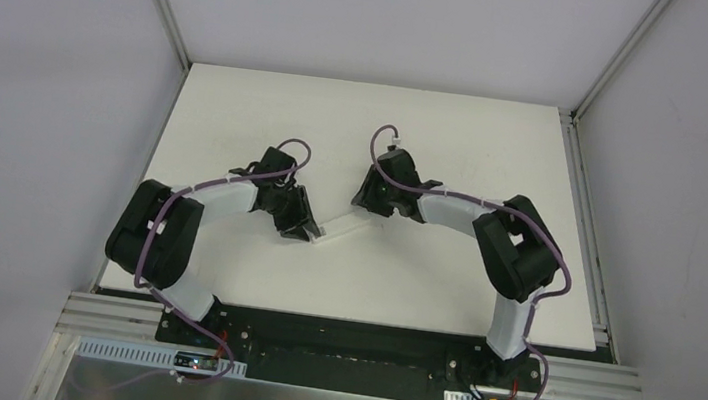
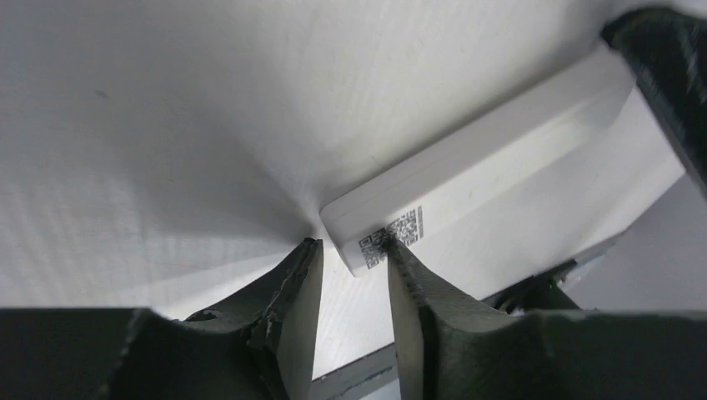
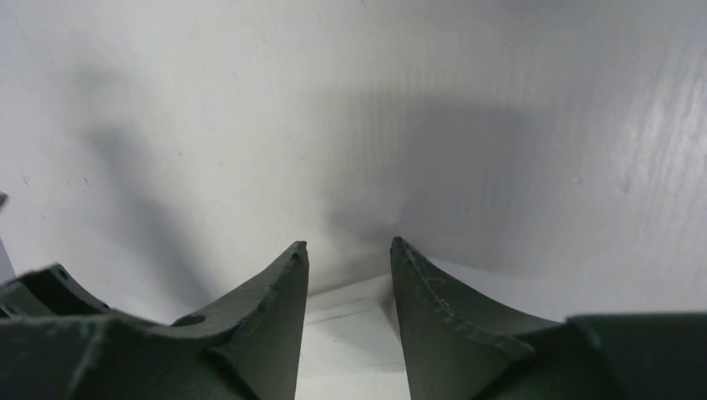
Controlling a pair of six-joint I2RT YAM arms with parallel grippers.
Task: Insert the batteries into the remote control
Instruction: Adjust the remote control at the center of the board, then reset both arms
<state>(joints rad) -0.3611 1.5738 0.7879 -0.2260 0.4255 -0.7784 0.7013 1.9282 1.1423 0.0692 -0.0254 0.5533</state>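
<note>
Remote control (image 2: 500, 158) is lying label-up, its end sitting between the parted jaws of left gripper (image 2: 350, 250); right gripper (image 3: 348, 250) is hanging released.

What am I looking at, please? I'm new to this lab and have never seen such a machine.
These are two robot arms bolted to a white table. The wide picture comes from a fixed camera overhead; the other two from a camera on each wrist, so the dark wedges are that arm's own fingers. Between the arms' ends is the remote control, back up, code label showing. The left gripper is open, its fingertips straddling one end corner. The right gripper is at the other end, something white between its fingers; whether it grips is unclear. No batteries show.
</note>
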